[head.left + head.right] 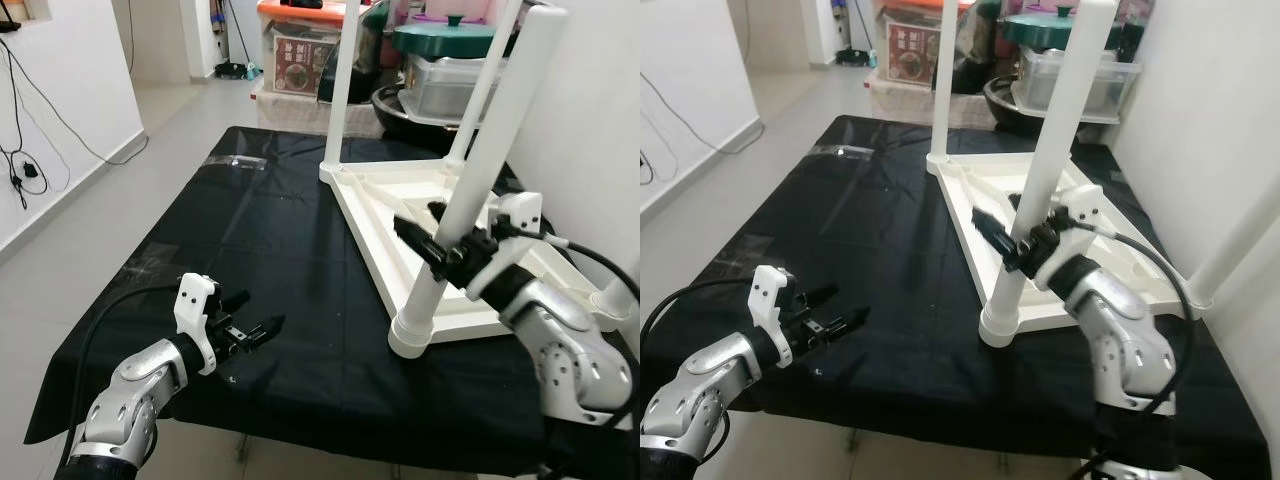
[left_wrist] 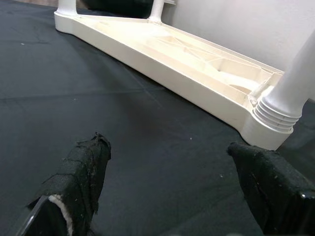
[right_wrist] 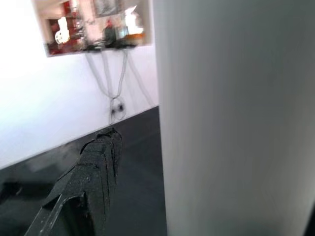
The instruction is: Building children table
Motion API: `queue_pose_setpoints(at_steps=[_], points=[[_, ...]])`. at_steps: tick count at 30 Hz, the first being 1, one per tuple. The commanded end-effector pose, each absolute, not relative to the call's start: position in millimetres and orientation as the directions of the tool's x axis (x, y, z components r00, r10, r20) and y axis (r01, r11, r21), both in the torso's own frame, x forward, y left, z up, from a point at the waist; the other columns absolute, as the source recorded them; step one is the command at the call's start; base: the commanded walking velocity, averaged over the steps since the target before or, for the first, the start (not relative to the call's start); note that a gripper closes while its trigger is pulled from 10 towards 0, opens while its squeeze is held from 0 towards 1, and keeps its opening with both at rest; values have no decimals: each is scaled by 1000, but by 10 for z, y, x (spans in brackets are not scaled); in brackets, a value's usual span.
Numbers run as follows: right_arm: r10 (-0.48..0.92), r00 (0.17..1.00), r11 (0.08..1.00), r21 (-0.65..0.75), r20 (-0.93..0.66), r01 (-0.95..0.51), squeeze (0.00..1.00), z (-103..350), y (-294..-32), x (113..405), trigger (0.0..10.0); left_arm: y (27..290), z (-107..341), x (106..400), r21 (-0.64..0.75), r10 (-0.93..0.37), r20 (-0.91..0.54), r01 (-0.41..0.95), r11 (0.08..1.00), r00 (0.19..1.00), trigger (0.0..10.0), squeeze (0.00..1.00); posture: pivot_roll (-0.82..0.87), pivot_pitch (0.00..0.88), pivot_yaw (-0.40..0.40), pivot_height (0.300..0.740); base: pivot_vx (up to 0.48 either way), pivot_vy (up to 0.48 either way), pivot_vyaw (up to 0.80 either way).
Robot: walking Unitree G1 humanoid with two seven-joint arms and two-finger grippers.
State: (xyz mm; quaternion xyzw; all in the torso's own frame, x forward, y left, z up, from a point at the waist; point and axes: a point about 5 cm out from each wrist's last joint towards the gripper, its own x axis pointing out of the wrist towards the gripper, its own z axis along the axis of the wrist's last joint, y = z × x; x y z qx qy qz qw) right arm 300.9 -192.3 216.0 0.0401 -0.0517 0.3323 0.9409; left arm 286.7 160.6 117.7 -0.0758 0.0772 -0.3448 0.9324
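A white children's table lies upside down on the black cloth, with its white legs pointing up. The nearest leg rises from a ribbed socket at the front corner. My right gripper is open, one black finger on each side of that leg about a third of the way up; in the right wrist view a gap shows between the finger and the leg. My left gripper hovers open and empty over the cloth near the front left, pointing toward the tabletop.
Two more legs stand at the far corners and another at the right by the white wall. Storage boxes and a green-lidded pot crowd the back. Grey floor lies to the left; cables hang on that wall.
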Motion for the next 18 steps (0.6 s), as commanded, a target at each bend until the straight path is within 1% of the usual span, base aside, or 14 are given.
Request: queue_pose_setpoints(at_steps=[1,3,4,5,6,7,9,11,13,14,15,16,17,18], points=[[723,688,685,67,62,-725,0,1982,-1777,2997,10000,1589,1170,2868,-189,-651,-94,629,754,753,10000,0,123,0,-112,740,0,0,0],[749,662,659,66,35,-749,0,1924,-1739,2993,10000,1593,1168,2869,-186,-649,-95,627,756,754,10000,0,123,0,-112,740,0,0,0],[786,619,618,50,-7,-785,0,1841,-1663,2967,10000,1604,1172,2871,-185,-645,-94,623,760,758,10000,0,131,0,-117,740,0,0,0],[816,576,578,45,-43,-815,0,1762,-1581,2945,3647,1612,1175,2865,-185,-643,-92,621,762,761,10000,0,134,0,-120,740,0,0,0],[816,576,578,45,-43,-815,0,1762,-1581,2945,3647,1612,1175,2865,-185,-643,-92,621,762,761,10000,0,134,0,-120,740,0,0,0],[834,547,551,46,-71,-834,0,1699,-1520,2927,0,1618,1176,2854,-186,-642,-92,620,762,761,10000,0,135,0,-119,740,0,0,0],[842,531,536,42,-95,-843,0,1653,-1485,2918,0,1621,1174,2845,-187,-641,-93,619,762,762,10000,0,135,0,-119,740,0,0,0],[829,550,557,51,-102,-829,0,1620,-1495,2944,0,1624,1168,2836,-187,-642,-96,619,762,761,10000,0,131,0,-114,740,0,0,0],[707,699,705,41,-106,-708,0,1588,-1591,3057,0,1619,1158,2838,-186,-646,-101,624,759,757,10000,0,118,0,-107,740,0,0,0],[651,751,758,32,-110,-652,0,1575,-1630,3096,0,1617,1154,2841,-184,-648,-104,626,758,755,10000,0,117,0,-108,740,0,0,0],[651,751,758,32,-110,-652,0,1575,-1630,3096,0,1617,1154,2841,-184,-648,-104,626,758,755,10000,0,117,0,-108,740,0,0,0],[523,839,851,31,-149,-524,0,1541,-1691,3149,0,1614,1157,2853,-184,-649,-103,627,757,754,10000,0,111,0,-105,740,0,0,0],[523,839,851,31,-149,-524,0,1541,-1691,3149,0,1614,1157,2853,-184,-649,-103,627,757,754,10000,0,111,0,-105,740,0,0,0],[294,936,954,2,-194,-299,0,1508,-1793,3192,0,1608,1161,2862,-184,-649,-102,627,757,754,10000,0,106,0,-100,740,0,0,0]])
